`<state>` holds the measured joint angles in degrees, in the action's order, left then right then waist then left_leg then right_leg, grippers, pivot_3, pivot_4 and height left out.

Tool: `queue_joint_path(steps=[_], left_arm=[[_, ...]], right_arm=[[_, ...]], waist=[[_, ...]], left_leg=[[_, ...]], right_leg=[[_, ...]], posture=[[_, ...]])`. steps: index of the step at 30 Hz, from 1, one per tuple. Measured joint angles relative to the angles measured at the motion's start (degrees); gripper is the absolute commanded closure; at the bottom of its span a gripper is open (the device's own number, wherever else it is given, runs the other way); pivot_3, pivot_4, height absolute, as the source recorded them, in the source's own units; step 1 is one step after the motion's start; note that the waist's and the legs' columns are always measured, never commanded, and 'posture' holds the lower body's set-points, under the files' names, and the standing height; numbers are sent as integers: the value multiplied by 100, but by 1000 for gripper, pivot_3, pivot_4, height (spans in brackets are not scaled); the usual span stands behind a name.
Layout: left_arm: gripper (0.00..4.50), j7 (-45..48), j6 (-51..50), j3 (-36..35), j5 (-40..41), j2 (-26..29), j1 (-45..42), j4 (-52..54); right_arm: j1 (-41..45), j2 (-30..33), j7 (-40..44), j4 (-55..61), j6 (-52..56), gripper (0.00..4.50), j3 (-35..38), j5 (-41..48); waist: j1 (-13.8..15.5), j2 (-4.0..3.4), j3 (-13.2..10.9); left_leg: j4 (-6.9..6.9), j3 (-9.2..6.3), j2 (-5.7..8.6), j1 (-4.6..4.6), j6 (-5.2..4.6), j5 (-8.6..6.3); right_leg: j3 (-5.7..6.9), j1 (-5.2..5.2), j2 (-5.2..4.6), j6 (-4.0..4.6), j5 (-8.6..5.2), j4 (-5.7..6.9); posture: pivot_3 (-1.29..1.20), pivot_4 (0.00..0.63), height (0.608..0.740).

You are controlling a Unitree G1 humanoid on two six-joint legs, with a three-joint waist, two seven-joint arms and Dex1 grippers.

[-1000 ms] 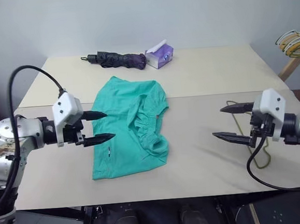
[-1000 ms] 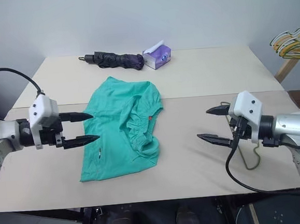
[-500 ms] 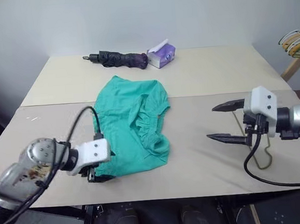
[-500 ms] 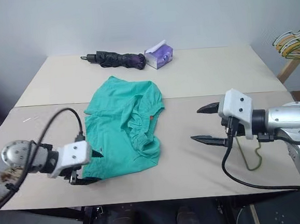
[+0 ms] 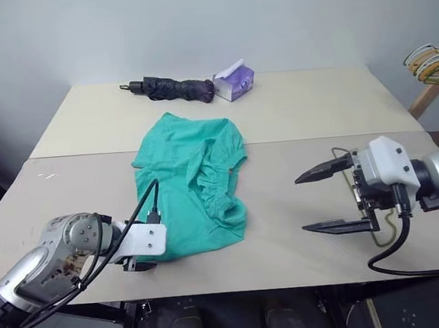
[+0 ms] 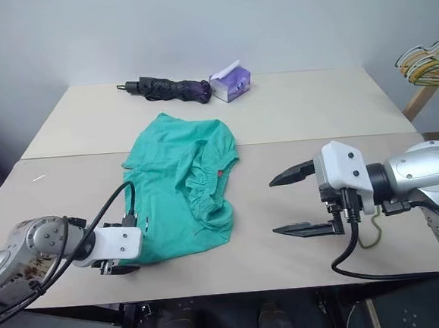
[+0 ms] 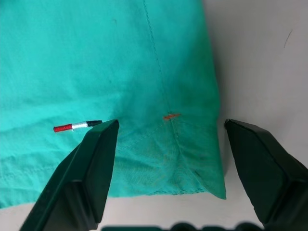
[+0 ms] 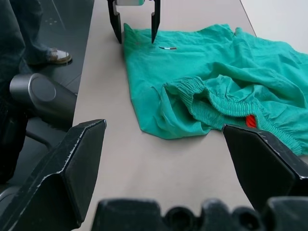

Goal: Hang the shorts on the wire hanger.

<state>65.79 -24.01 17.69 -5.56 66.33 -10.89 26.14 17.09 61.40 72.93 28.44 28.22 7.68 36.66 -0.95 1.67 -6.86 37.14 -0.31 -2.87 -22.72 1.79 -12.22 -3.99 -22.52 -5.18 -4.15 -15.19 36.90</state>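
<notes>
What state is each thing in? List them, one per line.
shorts: crumpled flat on the table, unhung.
wire hanger: lying on the table behind the right gripper.
umbrella: folded shut.
left gripper: open, straddling the shorts' corner.
right gripper: open, empty.

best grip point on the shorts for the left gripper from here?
Probably the near hem corner of the shorts, coming down from above. That corner lies flat on the table with bare table on two sides, and the open left gripper is already astride it, one finger on the cloth, one beside the edge. The bunched waistband looks harder to pinch.
</notes>
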Motion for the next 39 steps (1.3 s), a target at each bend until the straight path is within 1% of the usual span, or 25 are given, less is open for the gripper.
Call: queue_joint_path(steps=[2, 5, 6, 9, 15, 19, 21, 23, 26, 27, 28, 30, 31, 37, 39], left_arm=[[2357, -15, 19, 0, -64, -10, 29, -10], [3375, -46, 18, -1, -135, -51, 17, -156], [3534, -55, 17, -1, -153, -71, -4, -213], [4418, -127, 9, -1, -293, -164, -179, -520], [4464, -167, 5, -16, -412, -278, -353, -822], [4464, -134, 18, -65, -353, -350, -460, -1007], [4464, -22, 133, -161, -214, -349, -599, -1194], [4464, 59, 273, -385, -65, -346, -812, -1294], [4464, 112, 317, -570, 26, -336, -1082, -1378], [4464, 129, 334, -590, 33, -336, -1128, -1409], [4464, 135, 361, -597, 35, -337, -1119, -1432], [4464, 149, 374, -595, 35, -343, -1104, -1479], [4464, 147, 374, -597, 35, -362, -1107, -1478], [4464, 140, 296, -634, 63, -369, -967, -1417], [4464, 132, 247, -639, 98, -369, -909, -1395]], right_arm=[[1, 0, 1, -27, 0, 0, -14, 0], [9, 0, -14, -47, 0, 0, -14, 1], [13, 0, -23, -47, 0, 0, -14, 2], [16, -3, -47, -52, -1, 0, -15, 2], [31, -35, -56, -79, -1, 0, -42, 1], [154, -178, -158, -69, -18, 0, -253, -113], [386, -391, -341, -48, -260, 0, -576, -523], [724, -661, -497, -53, -736, 0, -1131, -1229], [1216, -1059, -579, -168, -1467, 0, -1951, -2203], [1413, -1224, -611, -316, -1756, 0, -2251, -2583], [1495, -1335, -644, -407, -1893, 0, -2405, -2778], [1750, -1652, -746, -658, -2081, 0, -2727, -3203], [1953, -1915, -857, -844, -2299, 0, -3013, -3586], [2225, -2642, -1278, -1453, -3107, 0, -3801, -4784], [2268, -2721, -1443, -1642, -3394, 0, -3962, -5174]], waist=[[9, -5, 1], [1, -10, 1], [0, -11, 2], [-1, -12, 2], [-1, -12, 0], [-3, -5, -6], [-26, 5, -13], [-36, 11, -33], [-42, 10, -36], [-41, 10, -36], [-34, 10, -39], [-36, 15, -52], [-42, 14, -61], [5, 14, -77], [27, 15, -85]], left_leg=[[0, 0, 0, 11, 0, 0], [-8, 2, 0, 37, 0, 0], [-9, 2, 0, 38, 0, 0], [-13, 2, -1, 35, 0, 0], [-16, 4, -1, 27, -4, -3], [-15, 4, -1, 29, -4, -3], [-16, 4, -4, 27, -4, -3], [-16, 4, -4, 18, -4, -3], [-15, 5, -3, -28, -4, -3], [-12, 5, -1, -48, -4, -3], [-10, 5, -1, -61, -4, -3], [-10, 4, -2, -59, -4, -3], [-11, 4, -2, -58, -4, -2], [-10, 4, -2, -57, -4, -2], [-10, 4, -2, -57, -3, -2]], right_leg=[[0, 11, 0, 0, -1, 0], [0, 28, 0, 1, -10, -1], [0, 29, 0, 2, -11, -1], [0, 26, 1, 1, -12, -1], [-1, 21, 0, 1, -13, -5], [-1, 21, 1, -1, -14, -5], [-1, 17, 3, -1, -14, -4], [-1, 7, 3, -2, -15, -4], [-1, -39, 3, 1, -10, 2], [-2, -59, 2, 15, -1, 10], [-1, -71, 2, 33, 10, 12], [-1, -72, 4, 36, 11, 18], [-1, -74, 5, 38, 12, 21], [0, -71, 4, 38, 12, 21], [0, -71, 4, 39, 13, 21]], posture=[[-41, 114, 740], [-41, 114, 740], [-37, 115, 740], [-34, 116, 740], [-25, 121, 740], [-24, 124, 740], [-22, 126, 740], [-22, 126, 740], [-18, 127, 740], [-14, 128, 740], [-12, 128, 740], [-5, 128, 740], [-4, 129, 740], [17, 135, 740], [21, 136, 740]])
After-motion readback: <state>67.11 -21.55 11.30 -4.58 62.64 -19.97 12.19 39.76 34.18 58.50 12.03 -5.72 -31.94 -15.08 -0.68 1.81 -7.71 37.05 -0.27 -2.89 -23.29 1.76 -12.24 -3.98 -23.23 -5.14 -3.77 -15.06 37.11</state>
